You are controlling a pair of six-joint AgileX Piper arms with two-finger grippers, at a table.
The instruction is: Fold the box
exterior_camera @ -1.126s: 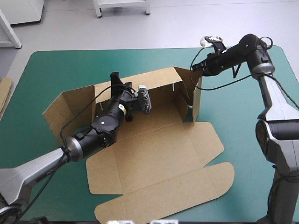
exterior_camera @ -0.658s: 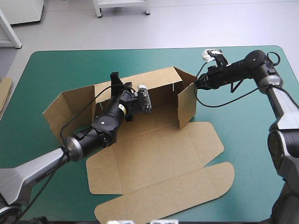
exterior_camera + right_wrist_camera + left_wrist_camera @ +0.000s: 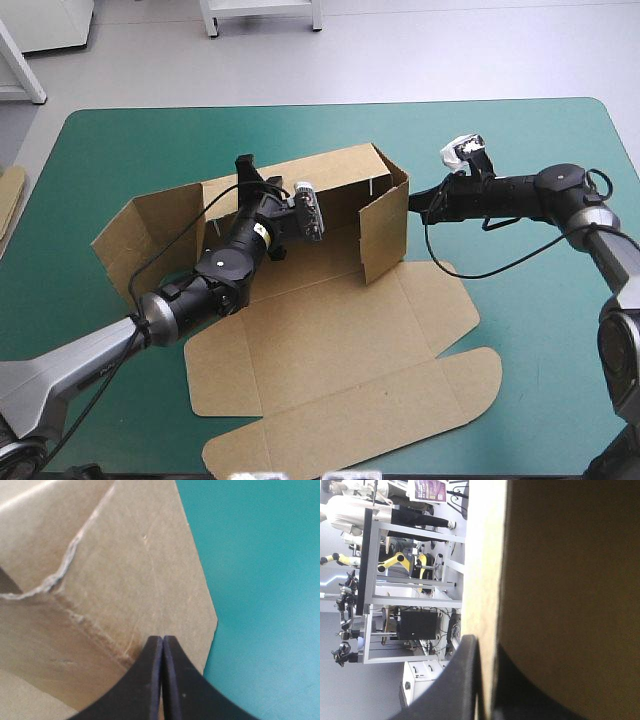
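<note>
Box [image 3: 330,330] sits at the middle of the teal-green counter [image 3: 150,140], partly raised. Its front panels lie flat toward the near edge and its back wall [image 3: 335,180] stands upright. At the counter's left edge a strip of spare board [image 3: 10,200] shows. Left end flap [image 3: 150,235] stands angled outward from the back wall. Left tool [image 3: 243,166] pinches the top edge of the back wall, with the board between its black fingers. Right end flap [image 3: 385,228] stands upright, turned inward across the box's end. Right tool [image 3: 412,200] has its fingers pressed together, tips against that flap's outer face.
</note>
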